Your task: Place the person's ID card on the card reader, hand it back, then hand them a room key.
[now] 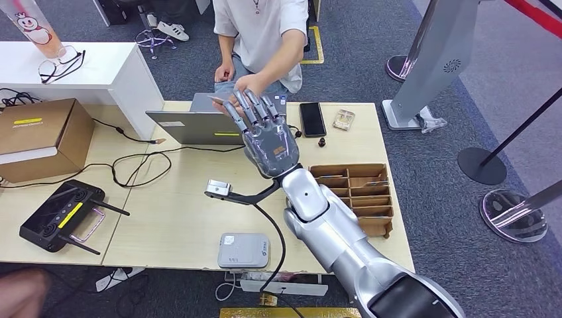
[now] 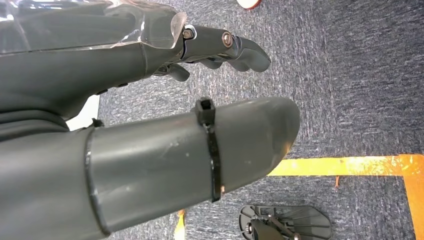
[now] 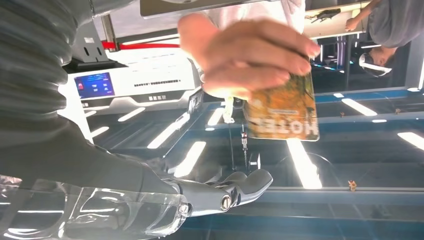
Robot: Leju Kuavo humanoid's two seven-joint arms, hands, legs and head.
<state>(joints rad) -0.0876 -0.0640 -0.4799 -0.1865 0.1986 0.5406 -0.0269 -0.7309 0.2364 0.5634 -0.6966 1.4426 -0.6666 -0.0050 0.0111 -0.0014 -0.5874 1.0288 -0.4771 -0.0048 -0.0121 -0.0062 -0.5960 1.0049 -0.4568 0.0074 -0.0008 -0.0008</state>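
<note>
My right hand [image 1: 265, 136] is raised over the back of the table with its palm down and fingers spread, holding nothing. A person's hand [image 1: 250, 83] reaches under my fingertips and grips an orange-brown card marked HOTEL [image 3: 284, 111]. In the right wrist view the card hangs from the person's hand [image 3: 245, 55], a little apart from my fingers [image 3: 235, 187]. The grey card reader [image 1: 244, 250] lies at the table's near edge. A wooden compartment box [image 1: 356, 193] with cards stands beside my right forearm. My left hand [image 2: 100, 65] hangs over the carpet with nothing in it.
A laptop [image 1: 192, 123] and a black phone [image 1: 312, 118] lie at the table's back edge. A black remote controller [image 1: 61, 216] and a cardboard box [image 1: 38, 136] sit to the left, with cables across the tabletop. The person sits behind the table.
</note>
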